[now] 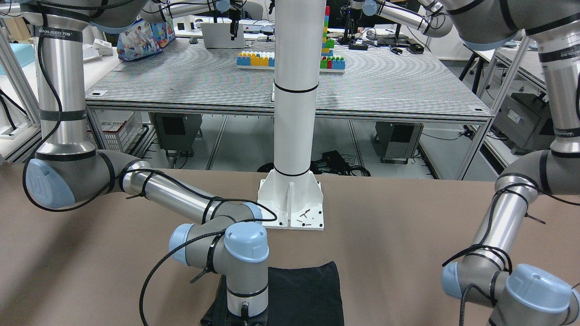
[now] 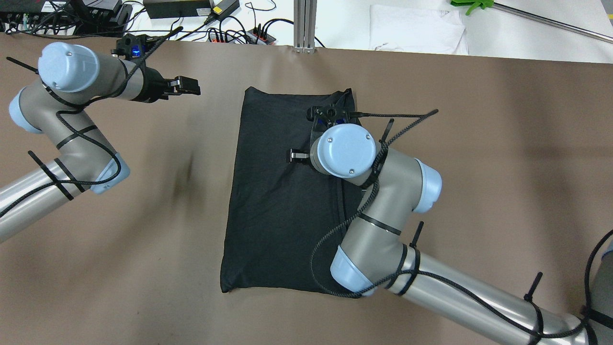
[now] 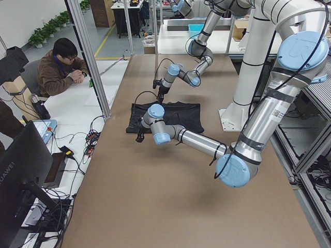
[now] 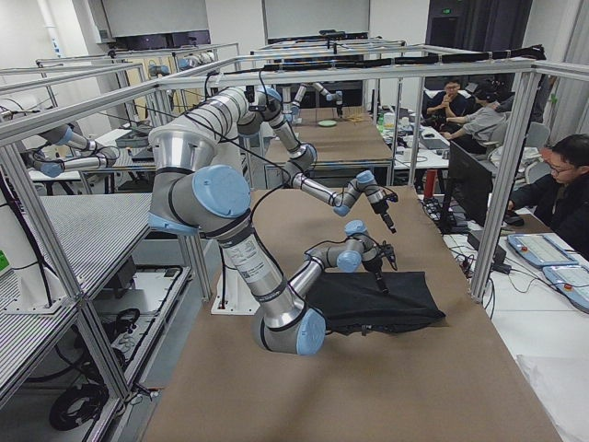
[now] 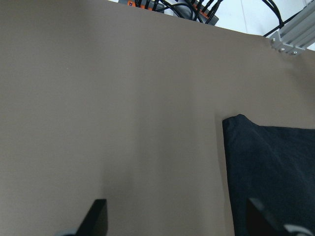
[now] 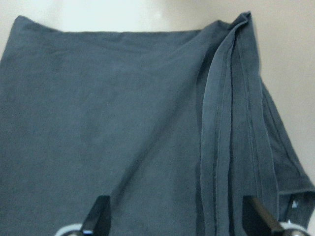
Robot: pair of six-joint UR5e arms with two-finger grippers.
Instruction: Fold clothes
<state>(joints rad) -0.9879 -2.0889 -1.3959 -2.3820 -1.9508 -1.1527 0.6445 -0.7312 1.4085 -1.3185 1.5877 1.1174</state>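
The black garment [image 2: 278, 191] lies flat on the brown table as a folded rectangle, longer than wide. It also shows in the front view [image 1: 303, 290] and the right wrist view [image 6: 123, 123], where stacked hemmed edges [image 6: 231, 123] run down its right side. My right gripper [image 6: 177, 216] hangs open well above the garment's far right part, holding nothing; in the overhead view the wrist hides it. My left gripper [image 2: 187, 86] is open and empty over bare table, left of the garment's far left corner [image 5: 238, 120].
The white pillar base [image 1: 292, 203] stands at the table's near edge. Cables and a power strip [image 2: 230, 33] and an aluminium post [image 2: 304, 24] sit beyond the far edge. An operator [image 3: 64, 67] sits past that edge.
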